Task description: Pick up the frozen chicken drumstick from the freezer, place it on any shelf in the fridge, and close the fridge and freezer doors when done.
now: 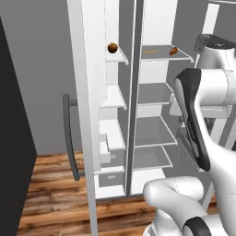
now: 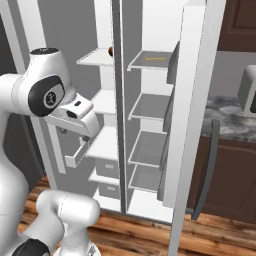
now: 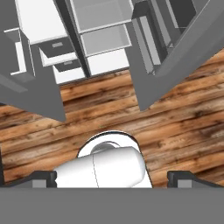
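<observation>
The frozen chicken drumstick [image 1: 112,47], a small orange-brown rounded lump, sits on the top white shelf of the freezer [image 1: 112,129], the narrow white compartment on the left of the refrigerator. In the right base view it is mostly hidden behind the centre divider, so its pose is hard to judge there. The fridge [image 1: 154,115] beside it is wider, with a grey interior and wide grey shelves; its top shelf [image 1: 163,54] is flat with a pale front rim. Both the fridge and freezer doors [image 1: 85,92] stand wide open, white with dark grey bar handles.
</observation>
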{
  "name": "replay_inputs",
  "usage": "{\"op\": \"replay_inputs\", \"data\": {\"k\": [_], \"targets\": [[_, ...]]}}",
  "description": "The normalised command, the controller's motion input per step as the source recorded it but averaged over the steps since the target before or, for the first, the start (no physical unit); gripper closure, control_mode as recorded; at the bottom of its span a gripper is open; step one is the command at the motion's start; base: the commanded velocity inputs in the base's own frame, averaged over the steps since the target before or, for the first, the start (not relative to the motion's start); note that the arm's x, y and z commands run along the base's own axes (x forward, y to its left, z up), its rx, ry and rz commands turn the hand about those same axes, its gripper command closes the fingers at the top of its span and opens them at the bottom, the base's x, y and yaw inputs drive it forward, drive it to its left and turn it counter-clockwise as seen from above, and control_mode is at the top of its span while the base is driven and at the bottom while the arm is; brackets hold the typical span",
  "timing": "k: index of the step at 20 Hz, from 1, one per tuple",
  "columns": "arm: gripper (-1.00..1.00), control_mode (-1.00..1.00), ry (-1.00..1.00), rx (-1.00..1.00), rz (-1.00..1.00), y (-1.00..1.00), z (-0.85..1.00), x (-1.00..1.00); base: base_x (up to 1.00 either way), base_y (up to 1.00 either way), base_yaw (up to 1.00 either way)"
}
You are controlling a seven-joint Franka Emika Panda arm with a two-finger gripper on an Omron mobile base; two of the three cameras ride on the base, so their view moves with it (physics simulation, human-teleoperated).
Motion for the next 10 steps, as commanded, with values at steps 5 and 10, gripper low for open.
{"op": "replay_inputs", "data": {"k": [5,10], "targets": [[-1.00,-1.00,0.00,0.00,0.00,0.00,0.00,-0.15,0.00,0.00,0.00],[-1.00,-1.00,-0.03,0.00,0.02,0.13,0.00,-0.26,0.00,0.00,0.00]]}}
